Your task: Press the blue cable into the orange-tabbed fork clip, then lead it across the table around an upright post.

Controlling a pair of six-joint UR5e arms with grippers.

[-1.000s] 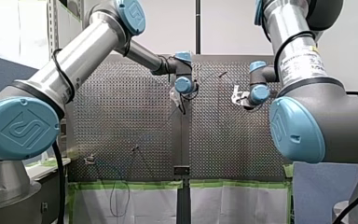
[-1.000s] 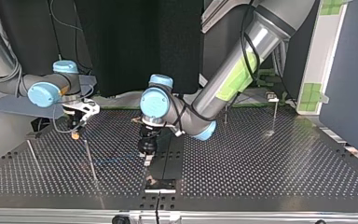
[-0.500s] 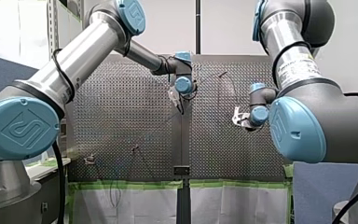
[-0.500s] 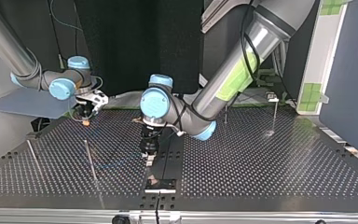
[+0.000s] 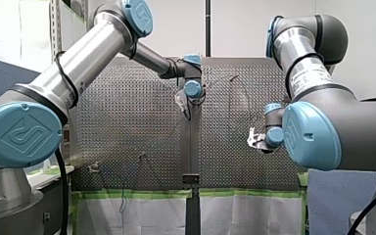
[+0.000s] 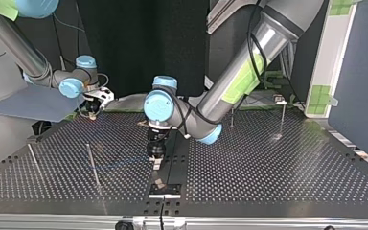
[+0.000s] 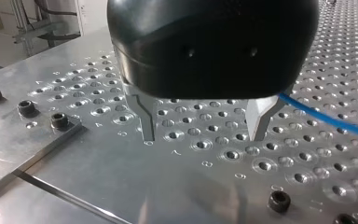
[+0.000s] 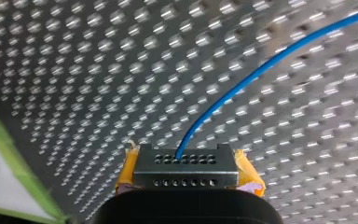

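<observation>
In the left wrist view my left gripper [image 7: 204,133] is black with metal fingers [image 7: 145,116]. It hangs open just over the perforated plate with nothing between them. The blue cable [image 7: 326,116] runs past the outside of one finger. In the top view this gripper [image 6: 156,160] stands near the table's middle, above a small clip-like piece [image 6: 159,183] that I cannot make out. My right gripper [image 8: 185,161], with yellow pads, is shut on the blue cable [image 8: 242,79], which leads away across the plate. In the top view it [image 6: 93,106] hovers at the back left.
Thin upright posts stand at the top view's left [image 6: 93,165], far left [image 6: 34,163] and back right [image 6: 282,120]. A black plate [image 6: 164,190] sits at the table's near middle edge. Black screws [image 7: 278,200] stick up near my left gripper. Green tape edges the table [image 8: 9,140].
My right arm has carried the cable toward the table's edge on the arms' side, further back and to the right in the top view. My left gripper has shifted only slightly and stays open.
</observation>
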